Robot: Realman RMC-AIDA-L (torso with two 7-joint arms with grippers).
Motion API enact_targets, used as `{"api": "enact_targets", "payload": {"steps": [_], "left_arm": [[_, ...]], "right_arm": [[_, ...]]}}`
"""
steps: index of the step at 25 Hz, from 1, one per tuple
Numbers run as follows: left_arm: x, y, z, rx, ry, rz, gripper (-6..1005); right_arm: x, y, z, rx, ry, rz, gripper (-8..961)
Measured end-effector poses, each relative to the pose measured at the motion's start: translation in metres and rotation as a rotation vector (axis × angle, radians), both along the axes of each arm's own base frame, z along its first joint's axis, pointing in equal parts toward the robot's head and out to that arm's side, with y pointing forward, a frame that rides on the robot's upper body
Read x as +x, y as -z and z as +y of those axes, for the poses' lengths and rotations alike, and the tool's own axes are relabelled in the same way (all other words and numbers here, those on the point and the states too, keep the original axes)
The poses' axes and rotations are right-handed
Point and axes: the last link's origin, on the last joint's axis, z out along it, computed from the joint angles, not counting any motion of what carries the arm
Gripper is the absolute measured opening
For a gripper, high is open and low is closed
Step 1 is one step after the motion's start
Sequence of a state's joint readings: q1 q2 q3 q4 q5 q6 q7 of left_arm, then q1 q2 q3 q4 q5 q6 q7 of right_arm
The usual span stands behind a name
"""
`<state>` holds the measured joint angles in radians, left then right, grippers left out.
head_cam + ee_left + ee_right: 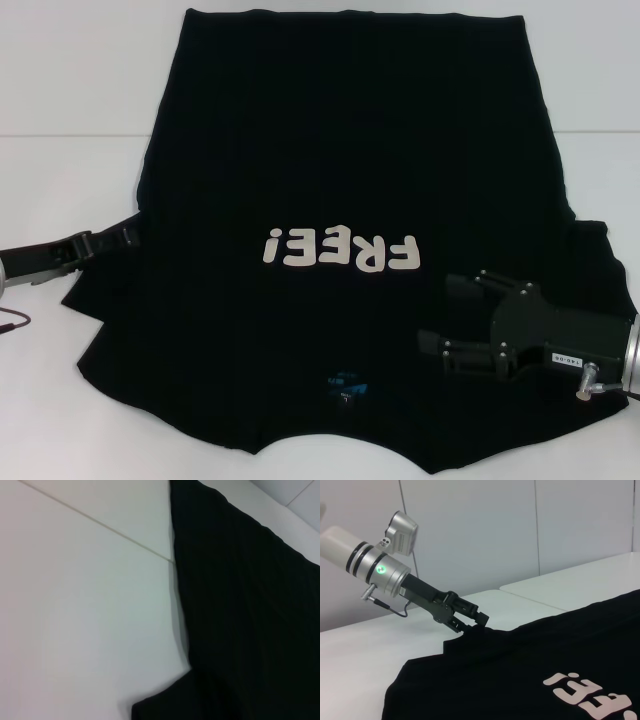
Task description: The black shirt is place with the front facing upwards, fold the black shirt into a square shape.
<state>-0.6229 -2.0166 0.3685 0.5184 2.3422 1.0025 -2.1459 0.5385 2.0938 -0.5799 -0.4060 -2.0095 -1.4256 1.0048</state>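
Head view: left end effector (128, 234) open at the black shirt (340, 150) edge, right end effector (452, 314) spread above it

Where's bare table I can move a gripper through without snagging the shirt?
Bare white table lies beyond the black shirt on the robot's left, above the left gripper at the sleeve. Crowded near side: the right gripper hovers over the shirt's right part.

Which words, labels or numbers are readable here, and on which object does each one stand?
"FREE!" in white block letters on the black shirt, upside down in the head view.
Blue neck label: too blurred to read.
White sticker on the right gripper: too small to read.
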Motion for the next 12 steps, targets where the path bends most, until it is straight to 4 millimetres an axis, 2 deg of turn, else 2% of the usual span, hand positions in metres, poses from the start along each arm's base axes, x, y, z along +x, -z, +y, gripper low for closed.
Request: {"api": "enact_targets", "payload": {"steps": [7, 12], "left_arm": [[0.0027, 0.0025, 0.0010, -0.031, 0.007, 0.019, 793], [0.0048, 0.0073, 0.0009, -0.051, 0.023, 0.039, 696]], "right_arm": [[-0.0006, 0.0001, -0.0001, 0.000, -0.001, 0.005, 920], [-0.0002, -0.0002, -0.0004, 0.002, 0.002, 0.007, 920]]}}
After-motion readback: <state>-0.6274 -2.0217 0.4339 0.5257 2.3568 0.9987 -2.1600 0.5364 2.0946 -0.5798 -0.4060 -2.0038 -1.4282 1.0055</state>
